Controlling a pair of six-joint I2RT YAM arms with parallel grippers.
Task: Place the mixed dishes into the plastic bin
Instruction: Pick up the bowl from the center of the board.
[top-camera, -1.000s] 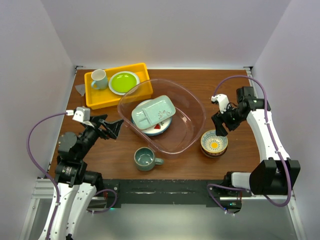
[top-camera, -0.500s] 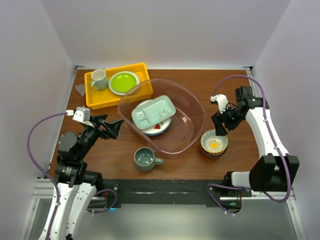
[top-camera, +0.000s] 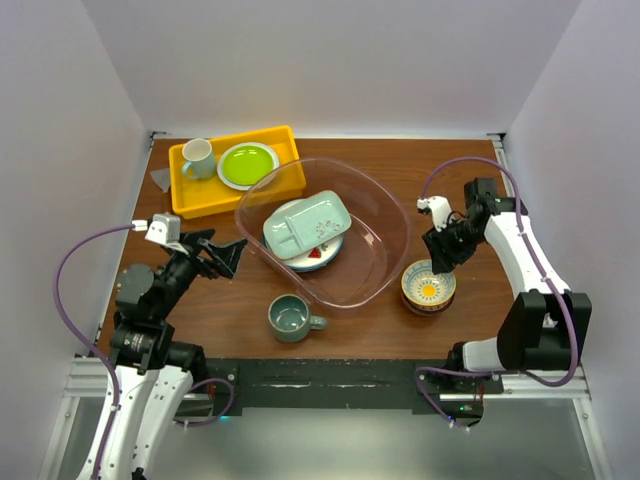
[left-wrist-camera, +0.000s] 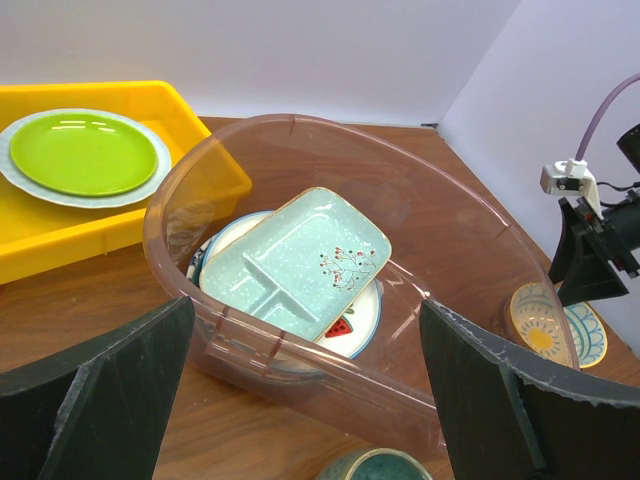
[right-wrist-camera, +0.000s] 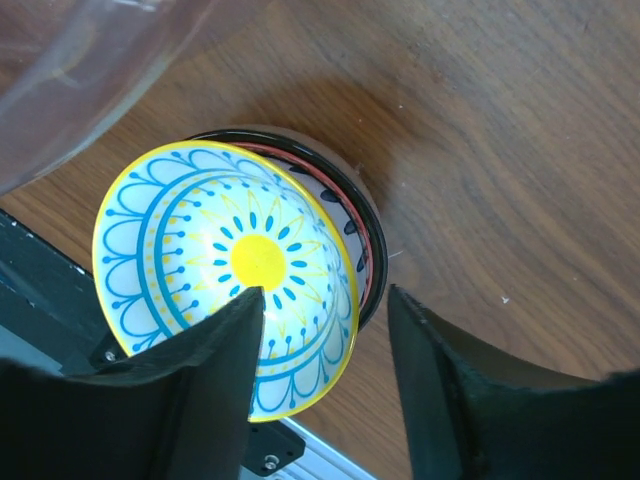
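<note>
The clear plastic bin (top-camera: 392, 205) sits mid-table and holds the pale-green divided tray (top-camera: 305, 222) lying on a white plate with a red fruit mark (top-camera: 320, 256). The left wrist view shows the bin (left-wrist-camera: 330, 350), tray (left-wrist-camera: 300, 255) and plate (left-wrist-camera: 355, 325). The grey-green mug (top-camera: 291, 318) stands in front of the bin. The yellow-inside bowl (top-camera: 428, 287) sits stacked in a reddish-brown bowl (right-wrist-camera: 368, 240) to the right of the bin. My right gripper (top-camera: 441, 262) is open, its jaws straddling the rim of the yellow-inside bowl (right-wrist-camera: 230, 270). My left gripper (top-camera: 222, 255) is open and empty, left of the bin.
A yellow rectangular tray (top-camera: 190, 203) at the back left holds a lime-green plate (top-camera: 247, 163) and a pale mug. White walls close in the table on three sides. The near table edge runs just below the bowls (right-wrist-camera: 60, 300).
My right arm has shifted slightly down over the stacked bowls. The left arm and all dishes have not moved.
</note>
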